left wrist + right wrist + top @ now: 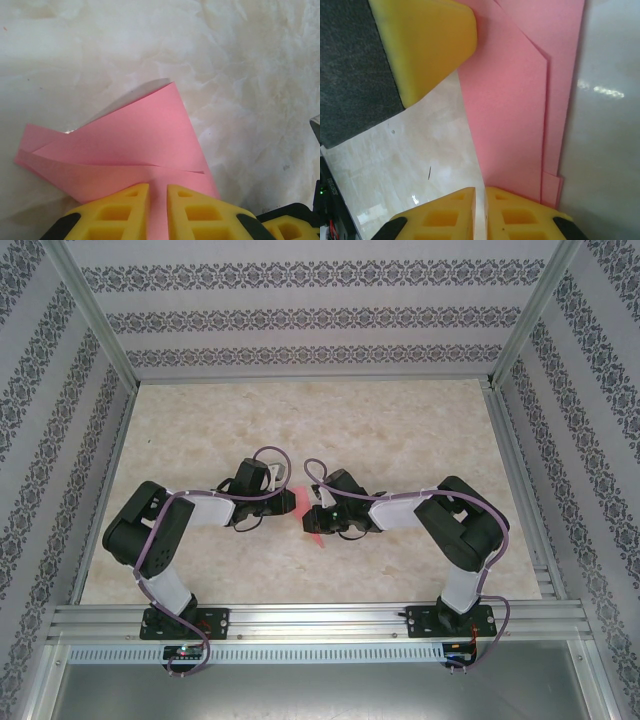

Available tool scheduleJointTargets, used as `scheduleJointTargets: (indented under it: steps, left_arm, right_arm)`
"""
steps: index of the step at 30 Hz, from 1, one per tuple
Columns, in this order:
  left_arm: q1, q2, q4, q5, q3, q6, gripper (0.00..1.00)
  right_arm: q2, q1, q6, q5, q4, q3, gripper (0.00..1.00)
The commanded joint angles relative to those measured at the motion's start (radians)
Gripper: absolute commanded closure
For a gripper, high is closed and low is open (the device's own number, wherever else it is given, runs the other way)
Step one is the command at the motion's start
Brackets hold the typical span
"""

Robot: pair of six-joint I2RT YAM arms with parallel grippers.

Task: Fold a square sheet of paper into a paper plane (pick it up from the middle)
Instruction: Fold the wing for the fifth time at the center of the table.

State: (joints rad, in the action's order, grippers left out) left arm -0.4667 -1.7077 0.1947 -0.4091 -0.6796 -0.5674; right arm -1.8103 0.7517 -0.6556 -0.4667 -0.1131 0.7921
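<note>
The square sheet of paper (135,135) is salmon pink and folded into layered flaps with a pointed end; whether it has the paper plane's shape I cannot tell. It lies mid-table (315,537) between both wrists. My left gripper (158,200) has its jaws almost together, with pink paper running into the narrow gap. One of its yellow fingers (427,45) sits over the paper's far end (515,100). My right gripper (480,205) is nearly shut; bare table shows in its slit, and one finger overlaps the sheet's edge. The grippers (296,502) (308,520) nearly touch.
The marbled table (400,430) is walled by patterned panels (300,310) on three sides. An aluminium rail (320,620) with both arm bases runs along the near edge. Open tabletop stretches behind and beside the arms.
</note>
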Motion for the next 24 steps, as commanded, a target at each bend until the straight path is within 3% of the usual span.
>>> scheduleJointTargets:
  steps: [1,15,24]
  left_arm:
    - [0.014,-0.015,0.047,0.021,-0.008,0.029,0.83]
    - [0.087,-0.052,-0.116,0.120,-0.076,0.022,0.88]
    - [0.153,-0.068,-0.178,0.104,-0.136,0.031,0.91]
  right_arm:
    - [-0.065,-0.013,0.031,0.079,0.154,-0.040,0.86]
    - [-0.049,-0.021,0.050,0.100,0.178,-0.068,0.87]
    - [-0.051,-0.023,0.046,0.098,0.175,-0.062,0.88]
